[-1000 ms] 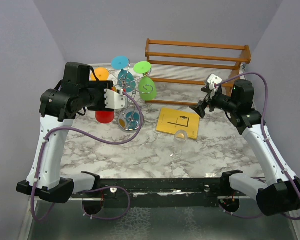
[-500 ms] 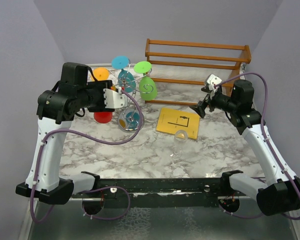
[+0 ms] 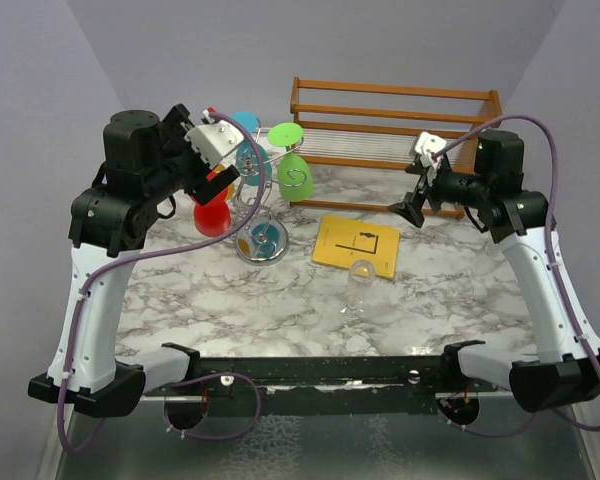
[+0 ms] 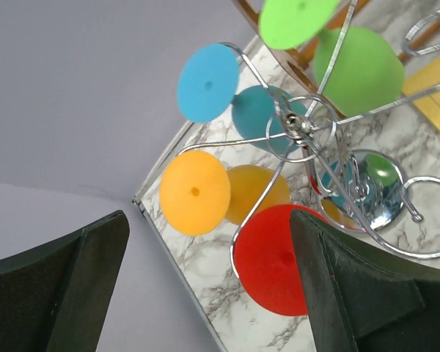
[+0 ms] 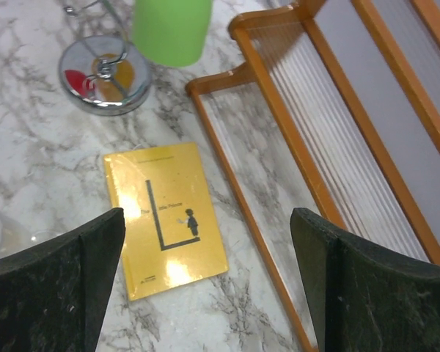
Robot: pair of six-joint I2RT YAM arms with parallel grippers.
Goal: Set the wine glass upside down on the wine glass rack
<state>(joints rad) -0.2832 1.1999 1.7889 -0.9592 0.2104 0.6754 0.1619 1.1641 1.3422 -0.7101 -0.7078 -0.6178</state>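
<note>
The silver wire rack (image 3: pixel 261 243) stands at the back left, and several coloured glasses hang from it upside down. In the left wrist view its hub (image 4: pixel 297 126) has orange, blue, green and red glasses around it. The red glass (image 3: pixel 211 216) hangs from a rack arm with its foot (image 4: pixel 279 260) up. My left gripper (image 3: pixel 216 177) is open and empty just above it, with the jaws (image 4: pixel 209 218) wide apart. A clear wine glass (image 3: pixel 360 283) stands upright on the table. My right gripper (image 3: pixel 417 205) is open and empty, high above the table (image 5: pixel 207 216).
A yellow book (image 3: pixel 356 245) lies between the rack and the clear glass and also shows in the right wrist view (image 5: pixel 165 216). An orange-brown wooden slatted shelf (image 3: pixel 395 125) stands along the back wall. The table's left edge (image 4: pixel 176 253) is close to the rack.
My left gripper has let go of the red glass and risen up and back, tilting away from it. The red glass now hangs on the rack. My right arm has lifted a little.
</note>
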